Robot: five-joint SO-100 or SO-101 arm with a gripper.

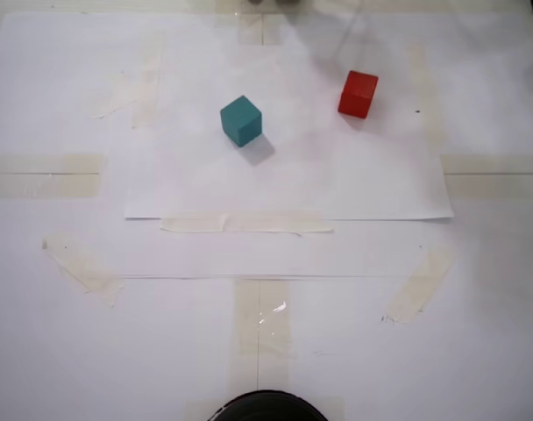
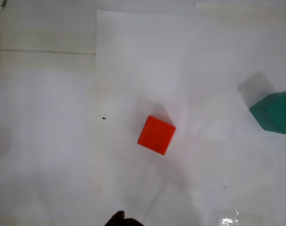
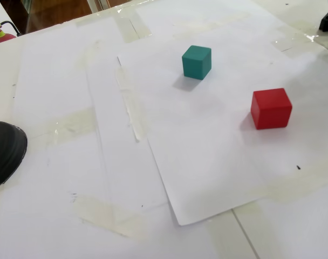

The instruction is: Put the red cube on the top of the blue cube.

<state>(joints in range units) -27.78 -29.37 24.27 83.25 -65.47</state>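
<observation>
Nearest my wrist camera, a dark sliver [image 2: 120, 219] poked in at the bottom edge, too little for me to tell whether the jaws were spread or pressed together. Just above it the red cube [image 2: 156, 135] sat alone on the paper, a small solid block with matte faces and crisp edges, turned diagonally so one corner pointed toward the bottom of that view. Being a cube, it had no long axis I could name.

Off at the right edge of the wrist view, partly cut off, I saw the blue cube [image 2: 274, 111], really a matte teal, also resting flat and rotated. In a fixed view the two stood well apart, teal [image 1: 241, 120] to the left, red [image 1: 358, 94] to the right and slightly farther back.

Both rested on a white paper sheet [image 1: 284, 189] taped over the bench, with strips of pale, glossy masking tape [image 1: 246, 224] along its edge. A rounded black object [image 3: 5, 152] sat at the left edge in a fixed view.
</observation>
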